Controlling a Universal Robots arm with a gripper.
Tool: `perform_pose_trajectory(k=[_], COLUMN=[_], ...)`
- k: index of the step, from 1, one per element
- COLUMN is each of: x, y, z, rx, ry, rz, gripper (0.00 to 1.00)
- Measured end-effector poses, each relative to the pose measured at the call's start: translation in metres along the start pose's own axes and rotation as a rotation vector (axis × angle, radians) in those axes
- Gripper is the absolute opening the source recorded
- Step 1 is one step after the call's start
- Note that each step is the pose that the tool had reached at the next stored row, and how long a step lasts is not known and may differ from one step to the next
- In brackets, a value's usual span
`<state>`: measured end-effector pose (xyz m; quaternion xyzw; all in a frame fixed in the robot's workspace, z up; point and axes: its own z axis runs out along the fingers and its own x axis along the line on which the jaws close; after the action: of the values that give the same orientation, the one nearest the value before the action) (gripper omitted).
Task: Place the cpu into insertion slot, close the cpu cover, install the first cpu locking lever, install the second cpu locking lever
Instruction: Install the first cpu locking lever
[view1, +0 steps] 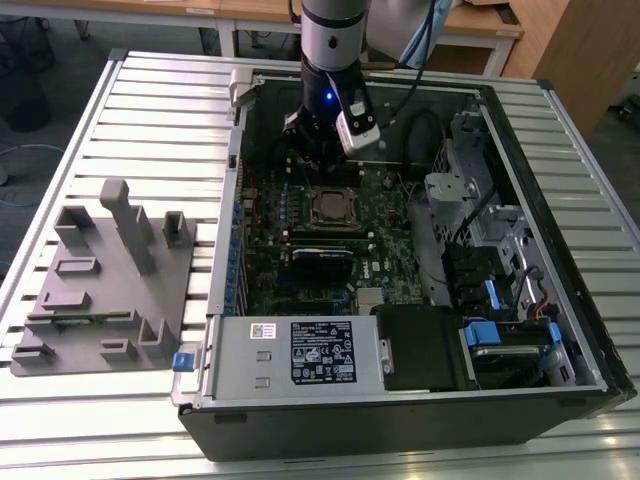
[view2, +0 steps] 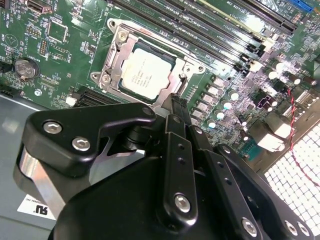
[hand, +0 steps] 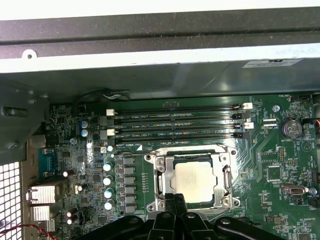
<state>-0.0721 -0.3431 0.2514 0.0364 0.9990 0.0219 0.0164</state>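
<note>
Open tower case (view1: 300, 425), motherboard (hand: 280, 165) flat inside. Gripper (view2: 175, 102) low, just beside the rim of the insertion slot (view1: 313, 210), fingers pressed together, nothing clamped. Cpu cover (view2: 117, 55) down flat, framing the cpu (view2: 145, 75) seated in the slot. Looks like locking-lever stage; lever under the tip hard to make out. Best to push slowly with the closed tip, sweep sideways under the hook, keep load off cover window and memory slots (hand: 175, 122).

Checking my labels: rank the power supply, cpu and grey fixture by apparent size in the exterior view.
1. grey fixture
2. power supply, smaller-looking though nearer the camera
3. cpu, by far the smallest
</note>
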Motion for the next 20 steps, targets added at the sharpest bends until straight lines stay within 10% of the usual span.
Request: perform_pose_trajectory(k=[20], x=[0.0053], y=[-0.0004], z=[-0.0002], rx=[0.0], ry=[0.0], rz=[0.0], gripper=[0.1])
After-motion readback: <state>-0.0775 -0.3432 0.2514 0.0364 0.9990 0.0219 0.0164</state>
